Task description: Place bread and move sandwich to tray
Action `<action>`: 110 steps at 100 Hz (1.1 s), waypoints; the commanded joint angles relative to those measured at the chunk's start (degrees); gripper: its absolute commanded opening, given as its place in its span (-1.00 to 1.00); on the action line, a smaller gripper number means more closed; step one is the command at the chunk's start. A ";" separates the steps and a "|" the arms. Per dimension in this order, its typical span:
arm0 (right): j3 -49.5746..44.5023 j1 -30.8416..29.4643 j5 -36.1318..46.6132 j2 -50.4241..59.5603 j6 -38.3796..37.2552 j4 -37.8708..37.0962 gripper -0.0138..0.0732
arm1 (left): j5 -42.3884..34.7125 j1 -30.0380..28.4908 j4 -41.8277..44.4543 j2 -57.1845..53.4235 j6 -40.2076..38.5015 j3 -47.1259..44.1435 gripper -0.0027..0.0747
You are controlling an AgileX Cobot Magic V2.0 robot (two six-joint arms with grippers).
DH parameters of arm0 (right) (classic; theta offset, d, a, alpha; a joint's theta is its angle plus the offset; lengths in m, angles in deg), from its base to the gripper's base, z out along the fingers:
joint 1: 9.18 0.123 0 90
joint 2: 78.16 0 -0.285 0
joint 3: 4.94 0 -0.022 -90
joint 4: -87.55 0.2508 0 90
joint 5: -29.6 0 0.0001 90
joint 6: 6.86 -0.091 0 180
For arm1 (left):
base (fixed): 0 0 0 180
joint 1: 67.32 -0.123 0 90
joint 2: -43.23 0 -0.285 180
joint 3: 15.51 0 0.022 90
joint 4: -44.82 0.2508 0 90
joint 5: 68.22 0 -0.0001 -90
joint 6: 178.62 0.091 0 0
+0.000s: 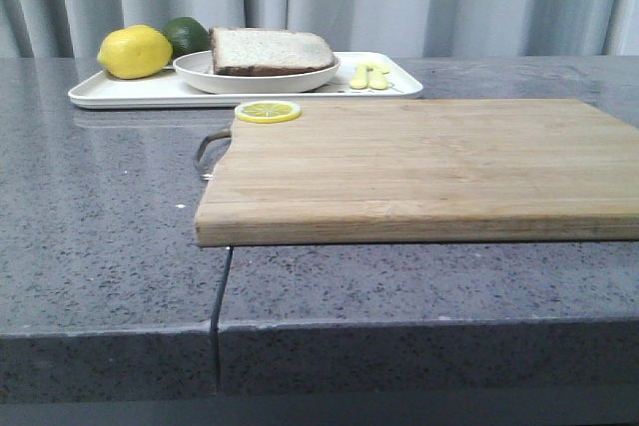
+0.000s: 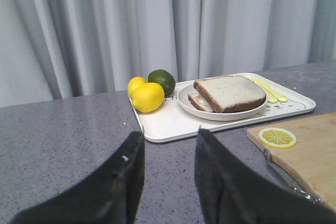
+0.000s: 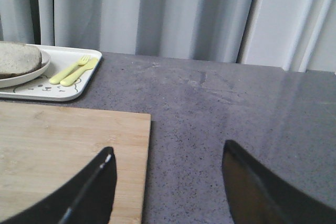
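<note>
Pale rectangular wooden cutting board [image 1: 419, 167] is lying nearest the front camera on the grey speckled stone countertop [image 1: 100, 236], with a metal loop handle [image 1: 210, 147] at its left end and a round yellow lemon slice [image 1: 268, 111] sitting on its far left corner. Behind it, the flat rectangular white tray [image 1: 120, 92] is holding the round white shallow plate [image 1: 250, 80], and the brown-crusted sandwich [image 1: 270, 50] is resting on that plate; 2 stacked slices are showing in the left wrist view, filling not clear. No loose single slice is showing. Whole yellow lemon [image 1: 135, 51] and dark green lime [image 1: 186, 35] are sitting at the tray's left end, pale yellow plastic cutlery [image 1: 370, 75] at its right end. Left gripper [image 2: 167, 174] is hovering over bare countertop near the tray, jaws parted, gripping nothing. Right gripper [image 3: 168, 192] is hanging at the board's right edge, jaws spread wide, holding nothing.
</note>
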 commanded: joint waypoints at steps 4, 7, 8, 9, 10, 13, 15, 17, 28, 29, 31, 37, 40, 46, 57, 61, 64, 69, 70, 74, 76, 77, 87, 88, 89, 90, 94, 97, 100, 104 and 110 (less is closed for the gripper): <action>0.87 -0.32 3.75 -0.41 0.56 -1.17 0.35 | -5.46 0.41 -0.64 -0.88 -0.06 -1.55 -0.39; 0.81 -0.32 3.53 -0.41 0.56 -1.17 0.35 | -5.46 0.41 -0.64 -0.88 -0.06 -2.00 -0.39; 0.81 -0.32 3.47 -0.41 0.56 -1.17 0.35 | -5.46 0.41 -0.64 -0.88 -0.06 -2.10 -0.39; 0.81 -0.32 3.41 -0.41 0.56 -1.17 0.35 | -5.46 0.41 -0.64 -0.88 -0.06 -2.33 -0.39; 0.81 -0.32 3.41 -0.41 0.56 -1.17 0.35 | -5.46 0.41 -0.64 -0.88 -0.06 -2.34 -0.39; 0.81 -0.32 3.35 -0.41 0.56 -1.17 0.34 | -5.46 0.41 -0.64 -0.88 -0.06 -2.70 -0.39; 0.81 -0.32 3.26 -0.41 0.56 -1.17 0.32 | -5.66 0.41 -0.64 -0.88 -0.06 -2.99 -0.40; 0.81 -0.32 3.26 -0.41 0.56 -1.17 0.29 | -5.64 0.41 -0.64 -0.88 -0.06 -3.11 -0.40; 0.81 -0.32 3.26 -0.41 0.56 -1.94 -0.06 | -5.64 0.41 -0.64 -0.88 -0.06 -3.53 -0.57; 0.81 -0.32 3.26 -0.41 0.56 -1.94 -0.06 | -5.64 0.41 -0.64 -0.88 -0.06 -3.53 -0.58; 0.81 -0.32 3.26 -0.41 0.56 -1.94 -0.15 | -5.64 0.41 -0.64 -0.88 -0.06 -3.53 -0.64; 0.81 -0.32 3.26 -0.41 0.56 -1.94 -0.48 | -5.64 0.41 -0.64 -0.88 -0.06 -3.53 -0.79; 0.81 -0.32 3.26 -0.41 0.56 -1.94 -0.58 | -5.64 0.41 -0.64 -0.88 -0.06 -3.53 -0.90; 0.81 -0.32 3.14 -0.41 0.56 -1.94 -0.85 | -5.64 0.41 -0.64 -0.88 -0.06 -3.53 -0.98; 0.81 -0.32 3.12 -0.41 0.56 -1.94 -0.95 | -5.64 0.41 -0.64 -0.88 -0.06 -3.53 -0.98; 0.81 -0.32 3.07 -0.41 0.56 -1.94 -0.95 | -5.64 0.41 -0.64 -0.88 -0.06 -3.53 -0.98; 0.81 -0.32 3.07 -0.41 0.56 -1.94 -0.95 | -5.64 0.41 -0.64 -0.88 -0.06 -3.53 -0.98; 0.81 -0.32 3.07 -0.41 0.56 -1.94 -0.95 | -5.64 0.41 -0.64 -0.88 -0.06 -3.53 -0.98; 0.81 -0.32 3.07 -0.41 0.56 -1.94 -0.95 | -5.64 0.41 -0.64 -0.88 -0.06 -3.53 -0.98; 0.81 -0.32 3.07 -0.41 0.56 -1.94 -0.95 | -5.64 0.41 -0.64 -0.88 -0.06 -3.53 -0.98; 0.81 -0.32 3.07 -0.41 0.56 -1.94 -0.95 | -5.64 0.41 -0.64 -0.88 -0.06 -3.53 -0.98; 0.81 -0.32 3.07 -0.41 0.56 -1.94 -0.95 | -5.64 0.41 -0.64 -0.88 -0.06 -3.53 -0.98; 0.81 -0.32 3.07 -0.41 0.56 -1.94 -0.95 | -5.64 0.41 -0.64 -0.88 -0.06 -3.53 -0.98; 0.81 -0.32 3.07 -0.41 0.56 -1.94 -0.95 | -5.64 0.41 -0.64 -0.88 -0.06 -3.53 -0.98; 0.81 -0.32 3.07 -0.41 0.56 -1.94 -0.95 | -5.64 0.41 -0.64 -0.88 -0.06 -3.53 -0.98; 0.81 -0.32 3.07 -0.41 0.56 -1.94 -0.95 | -5.64 0.41 -0.64 -0.88 -0.06 -3.53 -0.98; 0.81 -0.32 3.07 -0.41 0.56 -1.94 -0.95 | -5.64 0.41 -0.64 -0.88 -0.06 -3.53 -0.98; 0.81 -0.32 3.07 -0.41 0.56 -1.94 -0.95 | -5.64 0.41 -0.64 -0.88 -0.06 -3.53 -0.98; 0.81 -0.32 3.07 -0.41 0.56 -1.94 -0.95 | -5.64 0.41 -0.64 -0.88 -0.06 -3.53 -0.98; 0.81 -0.32 3.07 -0.41 0.56 -1.94 -0.95 | -5.64 0.41 -0.64 -0.88 -0.06 -3.53 -0.98; 0.81 -0.32 3.07 -0.41 0.56 -1.94 -0.95 | -5.64 0.41 -0.64 -0.88 -0.06 -3.53 -0.98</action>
